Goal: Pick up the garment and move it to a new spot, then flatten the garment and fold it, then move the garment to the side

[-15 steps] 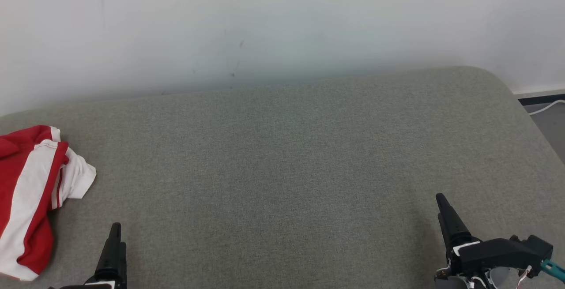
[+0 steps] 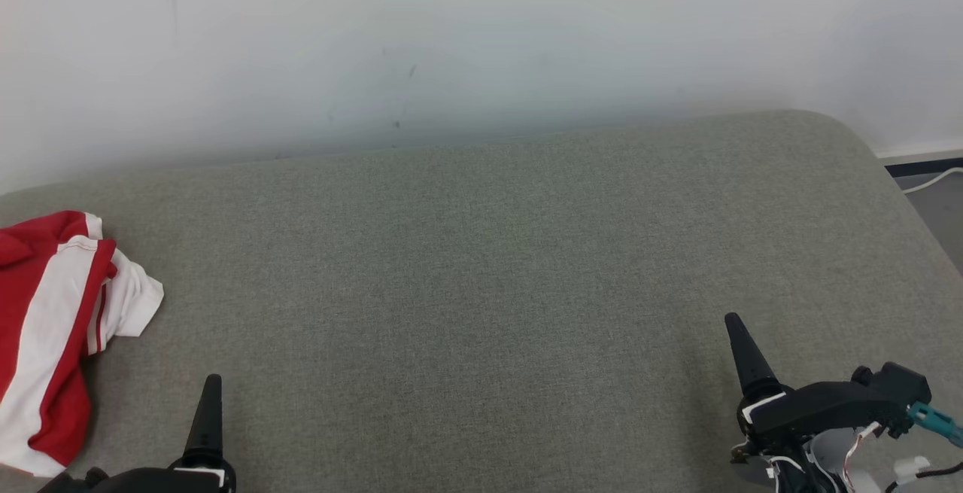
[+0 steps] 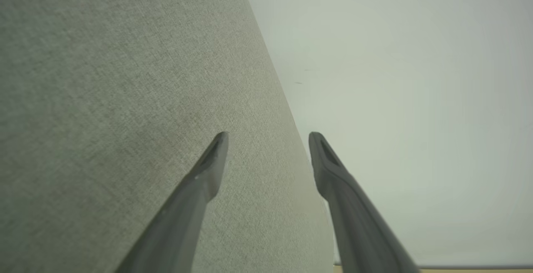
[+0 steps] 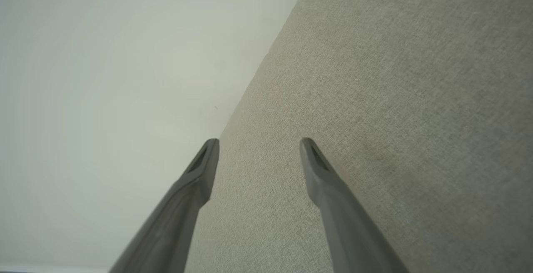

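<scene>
Both claws have shifted a little. The left gripper (image 3: 268, 135) has slid slightly toward the bench's middle, and the right gripper (image 4: 259, 140) has come forward and inward, so its finger (image 2: 745, 357) now reaches farther over the bench (image 2: 481, 267). Each arm sits low at the near edge with its fingers aimed at the far edge. The left finger (image 2: 207, 418) leans slightly right and the right one slightly left. In both wrist views the jaws stand wide apart over bare grey cloth, with nothing between them. The garment (image 2: 53, 327), a red and white striped shirt, lies crumpled at the bench's left edge, near the left gripper but apart from it. Its long axis runs near to far, and a white flap (image 2: 139, 301) pokes toward the middle. Behind the far edge rises a pale wall (image 2: 481, 41).
</scene>
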Controlling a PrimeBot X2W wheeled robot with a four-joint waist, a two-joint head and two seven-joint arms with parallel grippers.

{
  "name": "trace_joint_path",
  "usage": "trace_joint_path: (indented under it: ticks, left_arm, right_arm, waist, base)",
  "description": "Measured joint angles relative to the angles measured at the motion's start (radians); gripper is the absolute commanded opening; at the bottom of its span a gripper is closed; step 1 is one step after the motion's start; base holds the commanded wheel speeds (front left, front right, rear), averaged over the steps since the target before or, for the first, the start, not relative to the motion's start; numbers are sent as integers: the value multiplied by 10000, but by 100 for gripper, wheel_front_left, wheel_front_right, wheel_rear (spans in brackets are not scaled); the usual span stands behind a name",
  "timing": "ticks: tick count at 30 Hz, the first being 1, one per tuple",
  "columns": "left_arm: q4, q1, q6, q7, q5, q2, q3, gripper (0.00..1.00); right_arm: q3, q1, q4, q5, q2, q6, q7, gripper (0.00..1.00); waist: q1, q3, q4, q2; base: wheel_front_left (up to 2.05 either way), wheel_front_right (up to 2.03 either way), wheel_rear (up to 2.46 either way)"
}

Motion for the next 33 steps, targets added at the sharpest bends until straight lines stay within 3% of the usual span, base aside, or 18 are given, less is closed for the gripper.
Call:
trace_joint_path:
  ticks: [33]
  left_arm:
    - [159, -559, 838, -1225, 4849, 637, -1530, 100]
  right_arm:
    - [1331, -477, 211, -4821, -510, -874, -1223, 100]
  waist:
    - [0, -236, 245, 0]
  base:
    - [0, 0, 0]
